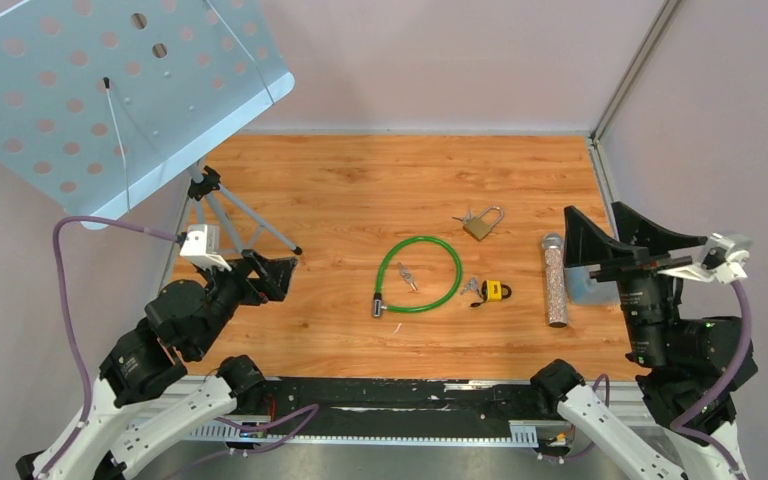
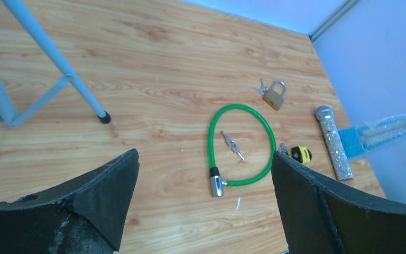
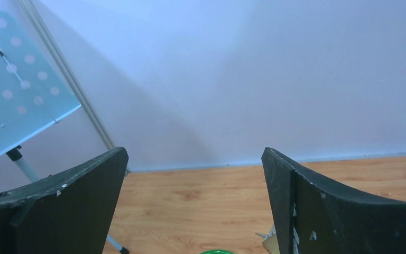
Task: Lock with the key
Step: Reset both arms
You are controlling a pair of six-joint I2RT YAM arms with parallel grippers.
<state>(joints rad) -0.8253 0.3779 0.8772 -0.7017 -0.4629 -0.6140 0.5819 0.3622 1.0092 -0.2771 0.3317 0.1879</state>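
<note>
One brass padlock [image 1: 478, 229]; yellow padlock [image 1: 497, 291]; lettering too small to read

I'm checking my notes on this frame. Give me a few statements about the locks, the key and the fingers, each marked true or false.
1. A key lies inside the loop of the green cable. True.
2. The left fingers hold the key. False: they stand open and empty, as do the right fingers.
3. The brass padlock lies nearer the arms than the yellow padlock. False: it lies farther from them.
4. The tube lies to the right of the yellow padlock. True.
</note>
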